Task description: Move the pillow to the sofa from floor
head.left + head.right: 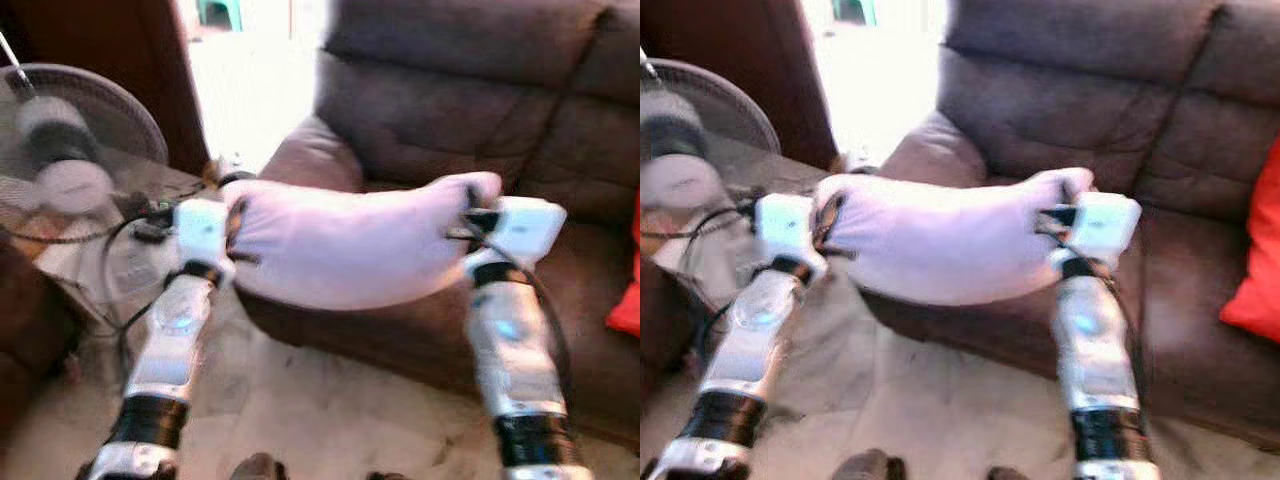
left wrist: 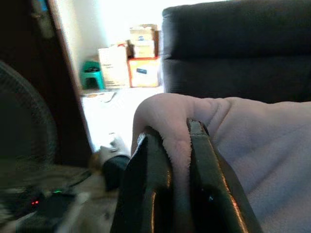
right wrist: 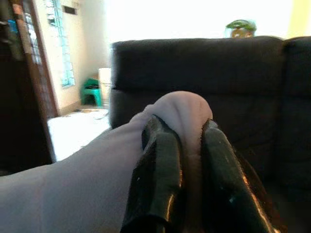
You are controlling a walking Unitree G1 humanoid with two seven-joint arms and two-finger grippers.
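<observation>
Pillow (image 1: 350, 245) up off the floor, slung between both arms, hanging over the near edge of the brown sofa (image 1: 470, 140), just beside its left armrest. Left tool (image 2: 177, 179) clamped tight on a fold of the pillow's left corner, fabric squeezed between both fingers. Right tool (image 3: 189, 170) pinched the same way on the right corner. Pillow sagging in the middle, clear of the seat. Red cushion (image 1: 628, 290) far right on the sofa. Standing fan (image 1: 60, 150) off left, over a cluttered desk (image 1: 120, 240).

Home living room: brown sofa (image 1: 480, 120), standing fan (image 1: 70, 150).
</observation>
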